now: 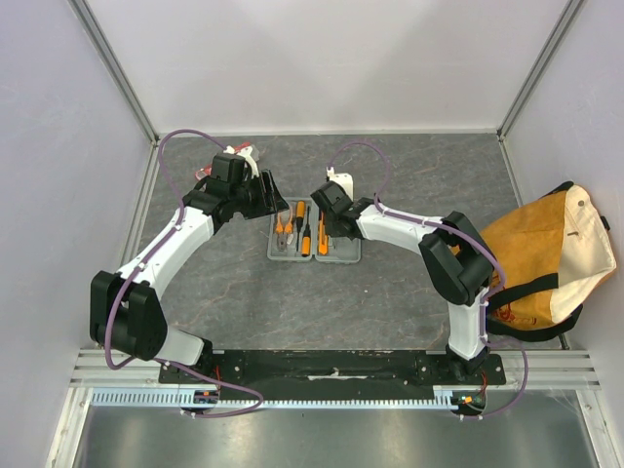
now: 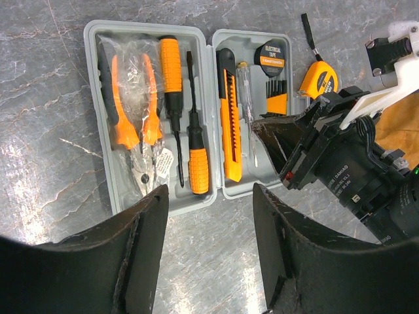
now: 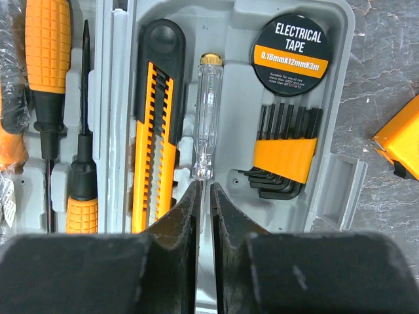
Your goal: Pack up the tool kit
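Note:
The grey tool kit case (image 1: 314, 255) lies open in the middle of the table. Its left half holds orange pliers (image 2: 131, 124) and two screwdrivers (image 2: 171, 72). In the right half lie a utility knife (image 3: 157, 131), a clear tester screwdriver (image 3: 207, 111), electrical tape (image 3: 291, 47) and hex keys (image 3: 285, 154). My right gripper (image 3: 204, 193) is down in the right half, its jaws nearly together on the tester's thin metal shaft. The tester rests in its slot. My left gripper (image 2: 209, 196) hovers open over bare table, just outside the case's long edge, holding nothing.
An orange tape measure (image 2: 319, 80) sits on the table just outside the case's right half. A tan canvas bag (image 1: 546, 258) with black straps lies at the right side. Grey walls enclose the table on three sides.

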